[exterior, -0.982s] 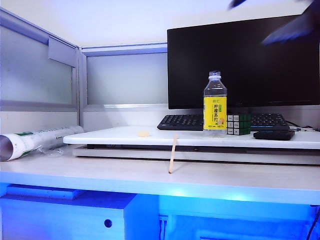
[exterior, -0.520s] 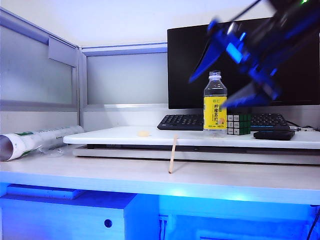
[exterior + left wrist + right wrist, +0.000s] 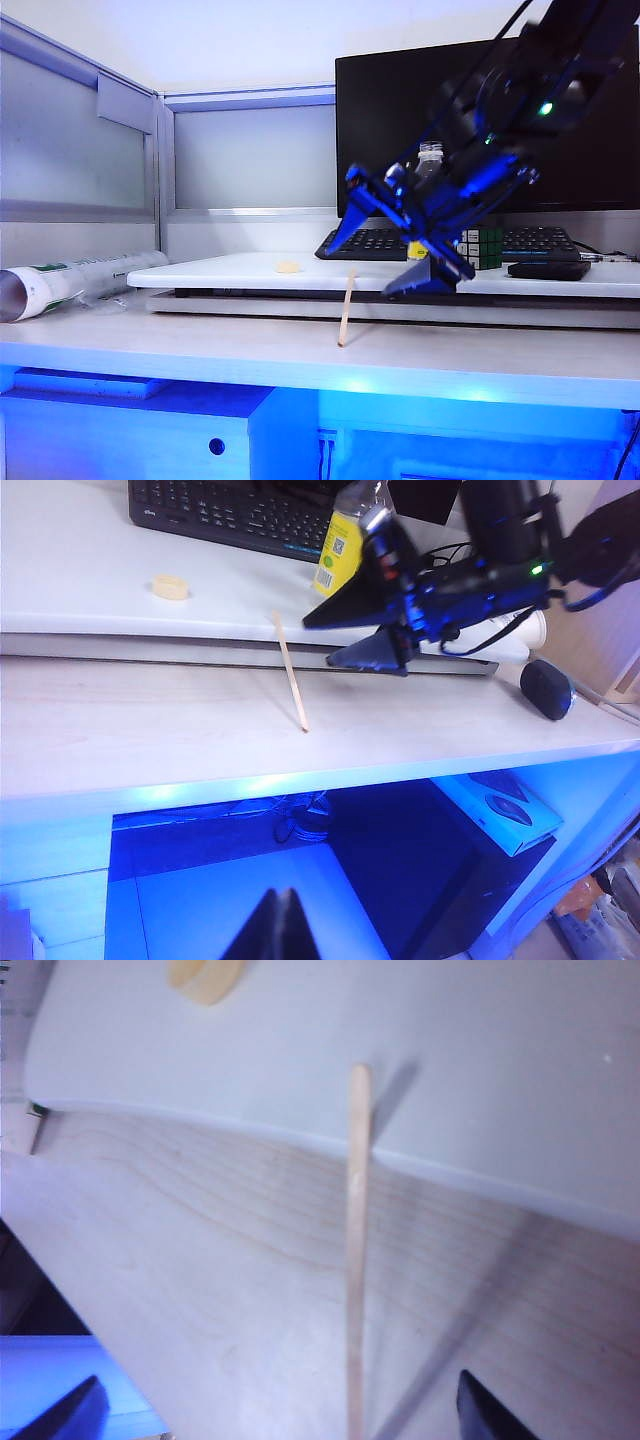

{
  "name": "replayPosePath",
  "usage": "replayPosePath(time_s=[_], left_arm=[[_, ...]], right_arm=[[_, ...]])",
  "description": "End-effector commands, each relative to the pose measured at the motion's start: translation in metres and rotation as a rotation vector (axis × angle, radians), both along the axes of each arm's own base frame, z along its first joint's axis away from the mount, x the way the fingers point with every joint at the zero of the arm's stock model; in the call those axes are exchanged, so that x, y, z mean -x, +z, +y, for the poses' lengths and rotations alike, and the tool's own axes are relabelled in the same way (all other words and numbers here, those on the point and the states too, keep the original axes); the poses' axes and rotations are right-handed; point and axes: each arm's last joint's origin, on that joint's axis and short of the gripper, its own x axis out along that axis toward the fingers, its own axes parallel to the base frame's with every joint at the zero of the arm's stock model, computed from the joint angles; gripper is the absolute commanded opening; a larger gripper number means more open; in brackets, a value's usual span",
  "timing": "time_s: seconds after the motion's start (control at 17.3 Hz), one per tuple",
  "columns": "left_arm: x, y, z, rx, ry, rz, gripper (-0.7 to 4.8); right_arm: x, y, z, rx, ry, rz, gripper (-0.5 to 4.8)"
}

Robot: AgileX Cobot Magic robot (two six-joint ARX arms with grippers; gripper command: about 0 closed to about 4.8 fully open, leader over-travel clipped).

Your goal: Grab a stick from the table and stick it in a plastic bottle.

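Observation:
The stick [image 3: 346, 308] leans with its foot on the table [image 3: 200, 350] and its top against the edge of the raised white board [image 3: 230, 272]. My right gripper [image 3: 372, 262] hangs open just right of the stick's top, a little above it, touching nothing. In the right wrist view the stick [image 3: 357, 1250] runs between the two spread fingers of that gripper [image 3: 278, 1415]. The arm covers most of the plastic bottle [image 3: 430, 155]; its neck and open mouth show. In the left wrist view, the stick [image 3: 291, 670] and bottle [image 3: 345, 540] show beyond my left gripper [image 3: 281, 892], shut and empty off the table's front.
A small beige lump [image 3: 288, 267] lies on the board left of the stick. Behind stand a keyboard [image 3: 362, 243], a monitor [image 3: 400, 120], a puzzle cube [image 3: 486, 247] and a flat black case [image 3: 547, 270]. A white-and-green rolled tube [image 3: 70, 280] lies at the left.
My right arm has swung down from the upper right, across the front of the bottle, to just beside the stick's top. Its jaws stayed open. Stick and bottle have not moved.

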Motion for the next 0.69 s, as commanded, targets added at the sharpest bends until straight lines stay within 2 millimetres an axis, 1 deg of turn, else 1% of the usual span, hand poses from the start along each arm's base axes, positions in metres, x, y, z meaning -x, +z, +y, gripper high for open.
replayPosePath(time_s=[0.06,0.12,0.29,0.52,0.64,0.69], left_arm=[[0.000,-0.001,0.000,-0.001,-0.013,0.009,-0.05],[0.000,-0.001,0.000,-0.001,-0.013,0.009,-0.05],[0.000,-0.001,0.000,-0.001,-0.013,0.009,-0.05],[0.000,-0.001,0.000,-0.001,-0.013,0.009,-0.05],[0.000,-0.001,0.000,-0.001,-0.014,0.009,-0.05],[0.000,-0.001,0.000,-0.001,-0.014,0.009,-0.05]], right_arm=[[-0.013,-0.008,0.009,0.006,-0.007,-0.019,4.79],[-0.020,-0.017,0.016,0.010,-0.004,-0.011,4.79],[-0.025,-0.020,0.022,0.020,-0.013,-0.021,4.79],[-0.029,-0.022,0.023,0.041,-0.046,-0.039,4.79],[-0.031,-0.033,0.024,0.022,-0.069,-0.012,4.79],[-0.032,-0.036,0.025,0.014,-0.073,-0.004,4.79]])
